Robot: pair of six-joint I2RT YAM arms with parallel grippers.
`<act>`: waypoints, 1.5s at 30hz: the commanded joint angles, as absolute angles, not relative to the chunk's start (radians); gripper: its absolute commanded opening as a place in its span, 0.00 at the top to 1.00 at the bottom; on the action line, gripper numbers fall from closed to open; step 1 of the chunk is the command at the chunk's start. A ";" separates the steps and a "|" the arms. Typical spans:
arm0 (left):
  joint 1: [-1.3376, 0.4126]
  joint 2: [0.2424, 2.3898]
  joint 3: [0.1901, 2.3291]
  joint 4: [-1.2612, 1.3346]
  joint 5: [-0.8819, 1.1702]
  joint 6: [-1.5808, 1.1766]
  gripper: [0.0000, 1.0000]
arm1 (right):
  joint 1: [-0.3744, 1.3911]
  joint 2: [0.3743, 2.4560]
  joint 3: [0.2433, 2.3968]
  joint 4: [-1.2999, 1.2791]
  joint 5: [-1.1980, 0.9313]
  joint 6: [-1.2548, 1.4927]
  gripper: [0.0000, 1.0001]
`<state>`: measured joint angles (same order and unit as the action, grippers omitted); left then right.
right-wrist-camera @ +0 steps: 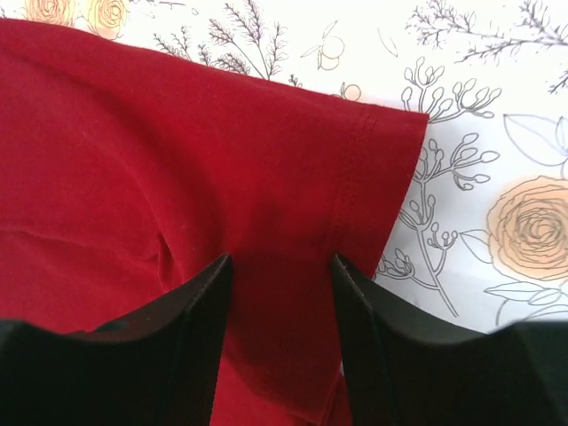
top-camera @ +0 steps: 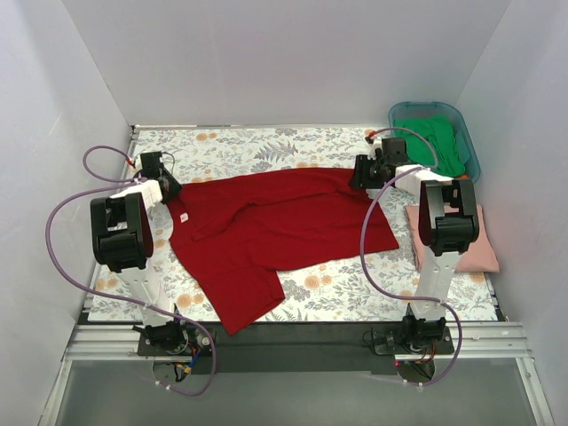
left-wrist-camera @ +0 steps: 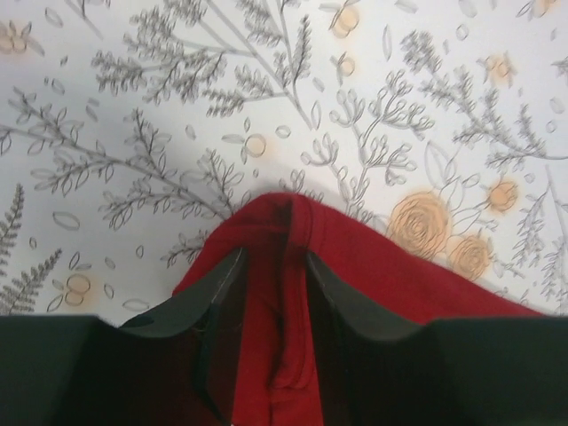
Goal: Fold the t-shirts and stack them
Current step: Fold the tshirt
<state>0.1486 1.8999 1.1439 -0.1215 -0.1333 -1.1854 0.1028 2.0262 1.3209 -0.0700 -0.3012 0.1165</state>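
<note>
We see the red t-shirt (top-camera: 275, 231) spread left of the teal tub (top-camera: 424, 105), the green t-shirt (top-camera: 435, 138) inside it and the pink t-shirt (top-camera: 484, 248) just nearer. Our left gripper (left-wrist-camera: 275, 257) is parted around a red fold. Our right gripper (right-wrist-camera: 282, 262) straddles a corner of the shirt's hem, half-parted; we cannot tell if it grips.

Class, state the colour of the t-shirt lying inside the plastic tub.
That t-shirt is green, shown best in the top external view.
</note>
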 commanded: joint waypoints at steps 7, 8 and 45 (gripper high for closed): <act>0.158 1.852 1.204 -0.071 -0.040 -1.138 0.39 | 0.068 2.062 1.537 -0.127 -0.278 0.032 0.44; 0.156 1.830 1.195 -0.063 -0.037 -1.132 0.37 | 0.063 2.068 1.543 -0.126 -0.278 0.031 0.44; 0.156 1.934 1.172 -0.035 -0.029 -1.140 0.44 | 0.031 2.298 1.749 -0.164 -0.445 -0.043 0.73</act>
